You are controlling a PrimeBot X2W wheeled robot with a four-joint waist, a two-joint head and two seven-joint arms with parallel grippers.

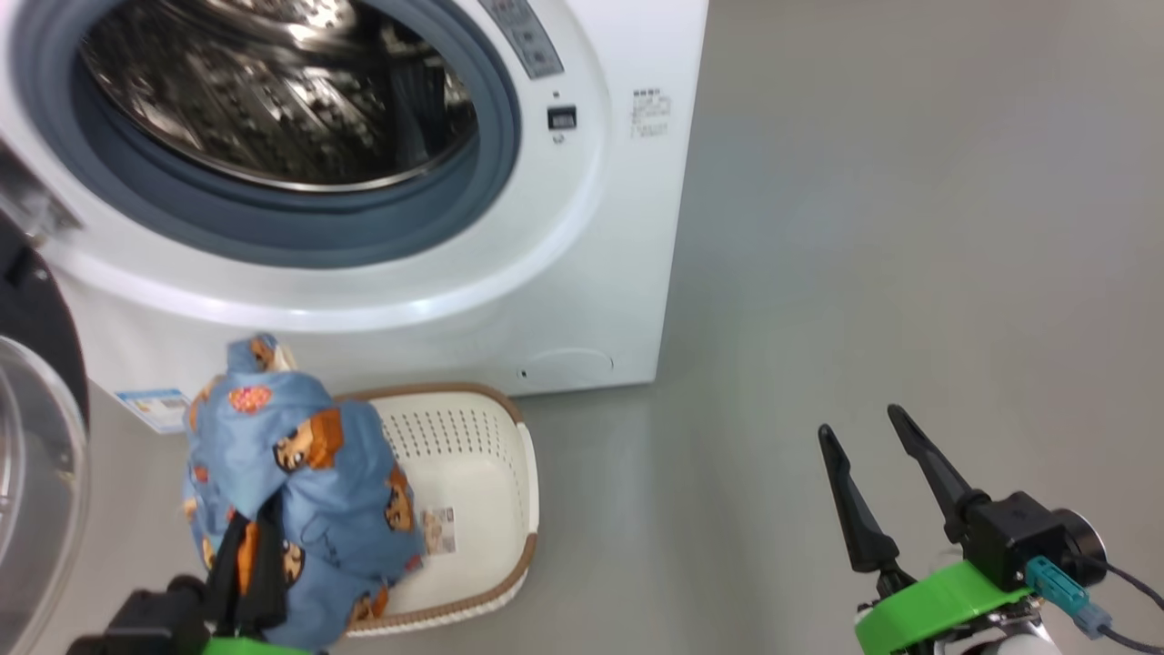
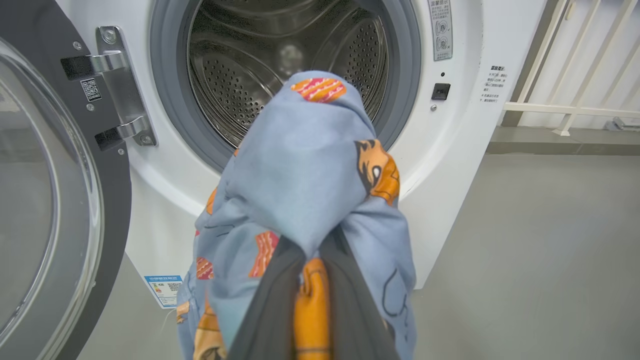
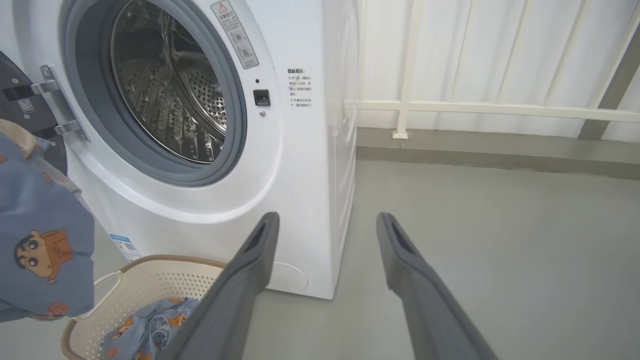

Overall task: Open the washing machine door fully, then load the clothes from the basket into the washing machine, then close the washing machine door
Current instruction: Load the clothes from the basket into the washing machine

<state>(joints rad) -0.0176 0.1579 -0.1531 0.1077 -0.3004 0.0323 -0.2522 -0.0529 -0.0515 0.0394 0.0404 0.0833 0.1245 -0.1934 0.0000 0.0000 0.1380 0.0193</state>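
The washing machine door [image 1: 36, 455] stands open at the left, with a QR sticker [image 2: 90, 90] by its hinge. The left gripper [image 2: 311, 280] pinches one bundle of the clothes [image 1: 291, 473] above the single basket [image 1: 473, 455], which sits on the floor [image 1: 909, 227] just before the washing machine [image 1: 582, 300]. The writing on the blue energy sticker [image 1: 153, 408] and the basket label [image 1: 438, 530] is unreadable. The right wrist view adds a second garment [image 3: 145, 325] lying in the basket. The right gripper [image 1: 859, 423] is spread and empty.

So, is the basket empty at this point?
Not empty. In the right wrist view blue printed clothes lie on the bottom of the basket, below the bundle gripped by the left gripper.
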